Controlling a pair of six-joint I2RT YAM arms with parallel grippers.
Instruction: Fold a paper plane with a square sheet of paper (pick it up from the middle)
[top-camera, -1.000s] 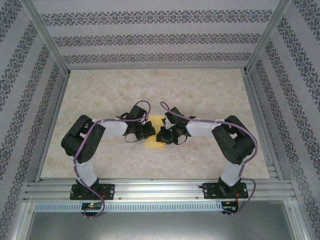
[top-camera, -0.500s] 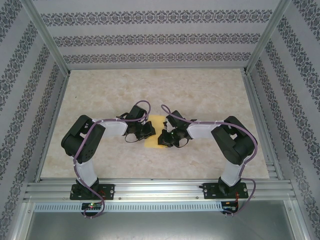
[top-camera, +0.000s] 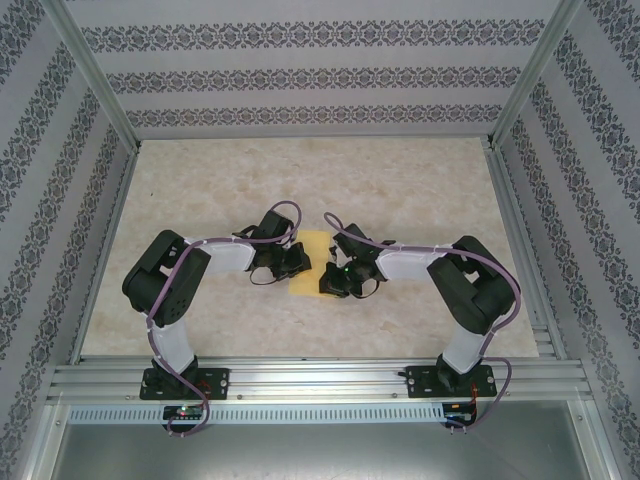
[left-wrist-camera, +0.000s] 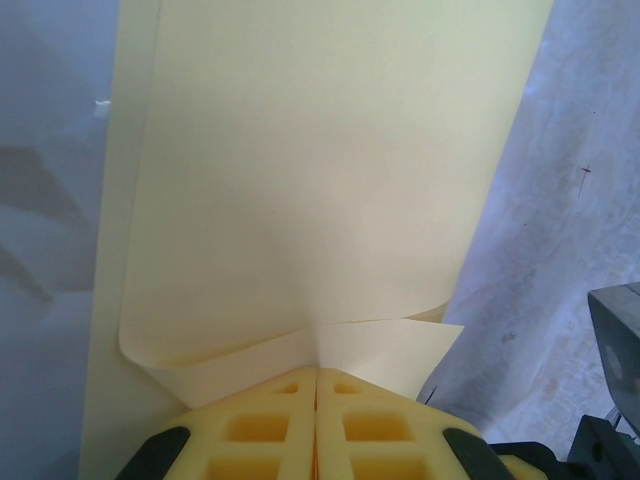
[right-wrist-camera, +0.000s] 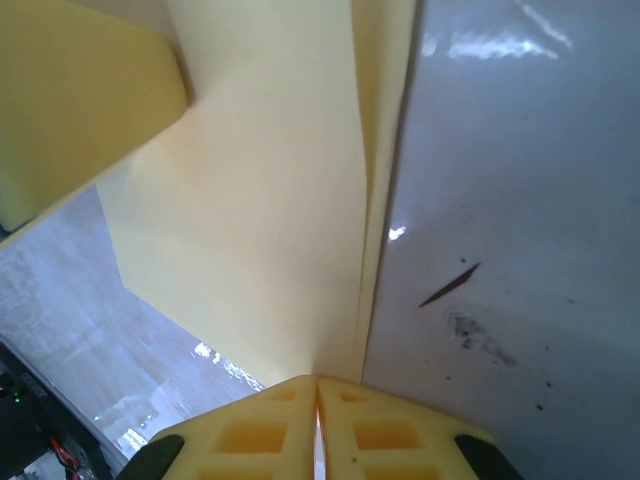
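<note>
Presently, the sheet of paper (top-camera: 308, 275) lies partly folded near the middle of the desk (top-camera: 420, 180), slightly toward its near edge. The left end effector (left-wrist-camera: 316, 372) is fully closed, and its pads (left-wrist-camera: 295, 410) pinch a doubled-over edge of the sheet. The right end effector (right-wrist-camera: 317, 385) is nearly closed, pressing on the opposite side, along a crease. Judged purpose: the left grip keeps the thin sheet in place while the right fingers run along the fold to set it. Folding is judged to be at an early stage.

Elbows out, left hand (top-camera: 297, 263) and right hand (top-camera: 329, 279) face inward, the left pinching the sheet (top-camera: 306, 285), the right pressing along its fold.
</note>
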